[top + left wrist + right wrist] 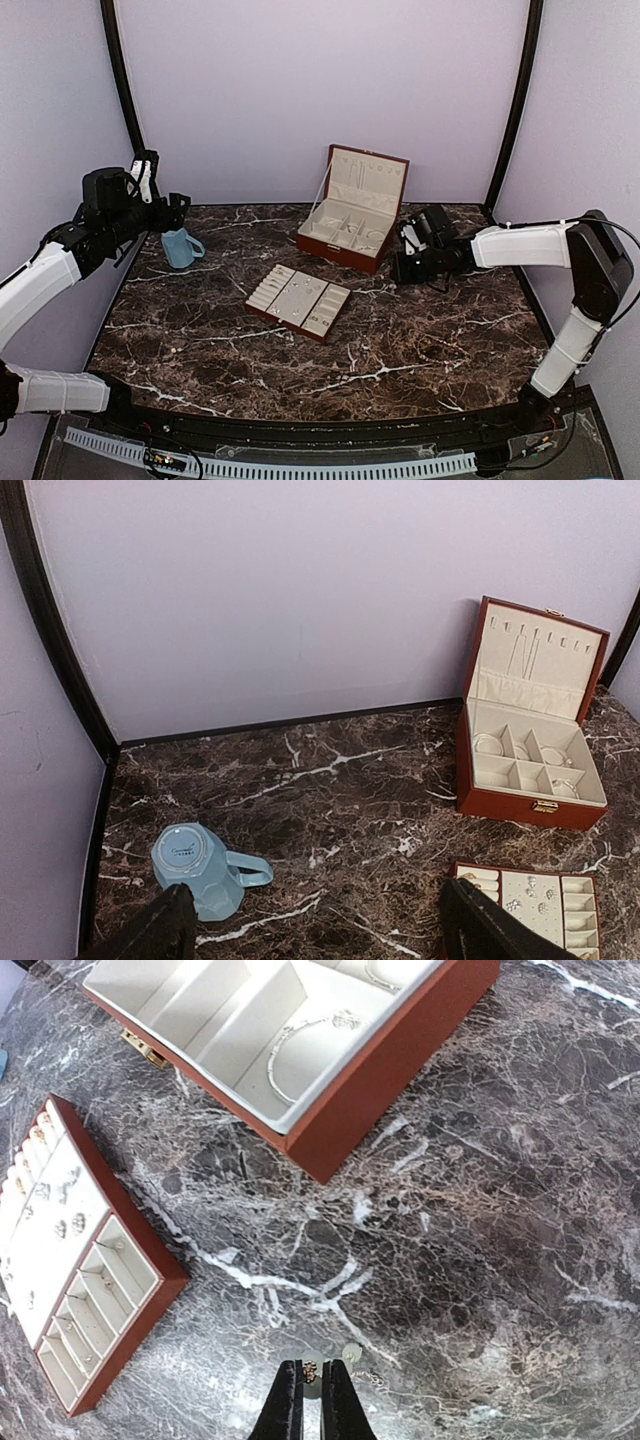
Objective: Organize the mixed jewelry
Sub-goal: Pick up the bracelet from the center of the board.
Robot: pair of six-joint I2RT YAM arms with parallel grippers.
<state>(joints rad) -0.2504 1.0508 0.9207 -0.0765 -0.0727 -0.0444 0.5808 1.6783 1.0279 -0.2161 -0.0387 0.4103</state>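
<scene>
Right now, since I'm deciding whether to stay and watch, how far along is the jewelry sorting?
Partly done. Small pieces already sit in the tray and a bracelet in the box. In hand: the right end effector is shut on a tiny metallic piece, it seems. Still to do: a loose piece beside it on the marble; the left end effector hangs open.

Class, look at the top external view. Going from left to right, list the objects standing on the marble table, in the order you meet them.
blue cup → cream-lined compartment tray → red-brown hinged box, its lid open
</scene>
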